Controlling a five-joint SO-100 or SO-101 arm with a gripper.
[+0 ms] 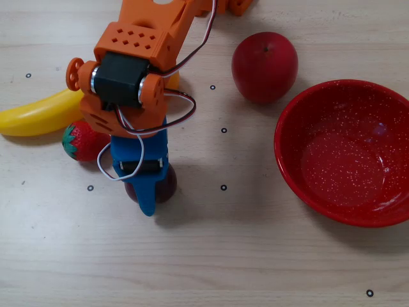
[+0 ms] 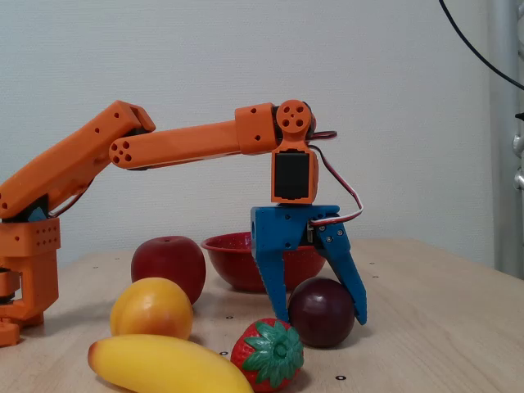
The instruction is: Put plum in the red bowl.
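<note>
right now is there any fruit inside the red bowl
No, in the overhead view the red bowl holds nothing, and the plum sits on the table under the pincer.

You have one plum (image 2: 321, 312), one apple (image 1: 264, 66), one strawberry (image 2: 268, 354), one banana (image 2: 164, 364), one orange (image 2: 151, 309), one red bowl (image 1: 307, 102).

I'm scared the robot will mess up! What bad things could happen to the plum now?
The plum is round and glossy, and the gripper fingers only straddle its sides, so it might squirt out and roll. The strawberry sits very close, so it could get bumped. The red bowl is some way off to the right in the overhead view, near the apple, so the plum could drop on the way.
</note>
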